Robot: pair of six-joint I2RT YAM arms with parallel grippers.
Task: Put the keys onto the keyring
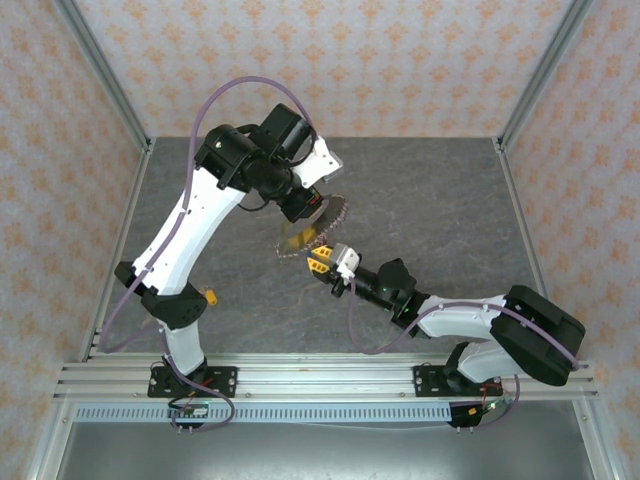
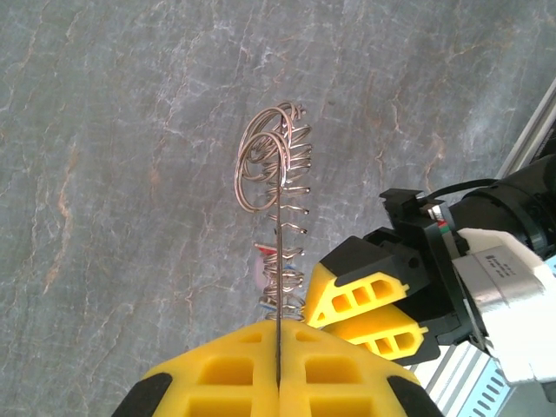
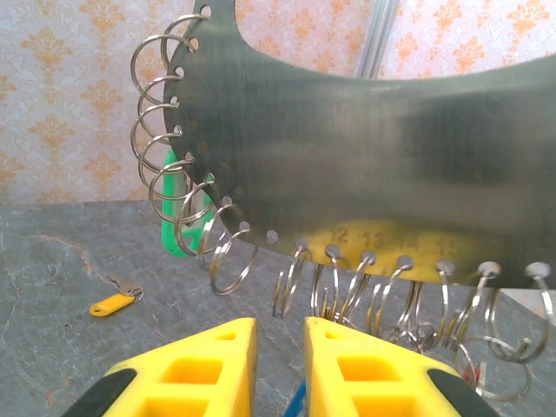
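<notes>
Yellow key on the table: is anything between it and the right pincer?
Nothing visible. Bare table lies between the yellow key and the right pincer; the keyring hangs higher up, in the left pincer.

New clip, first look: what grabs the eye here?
The left fingers pinch a thin metal keyring in mid-air over the middle of the grey table, its rim strung with wire loops. The right fingers point at its lower rim from close by. One yellow-tagged key lies on the table near the left arm's base.
</notes>
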